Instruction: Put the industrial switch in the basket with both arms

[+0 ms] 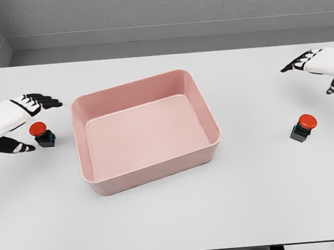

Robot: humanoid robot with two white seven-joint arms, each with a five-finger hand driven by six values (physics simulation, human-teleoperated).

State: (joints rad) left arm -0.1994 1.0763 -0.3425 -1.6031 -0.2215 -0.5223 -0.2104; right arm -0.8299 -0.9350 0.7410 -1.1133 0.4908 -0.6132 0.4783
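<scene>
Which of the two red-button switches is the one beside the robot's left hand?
Start at the pink basket mid-table and look just past its left wall. There a small switch sits between the left hand's open fingers and thumb; its twin stands alone, far right.

Left hand (17,120): fingers spread, left of the pink basket (96,182).
Right hand (318,66): fingers spread, far right of it.

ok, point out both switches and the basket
left switch (38,129), head view, red button top
right switch (307,121), head view, red button top
basket (154,182), head view, near outer wall
</scene>
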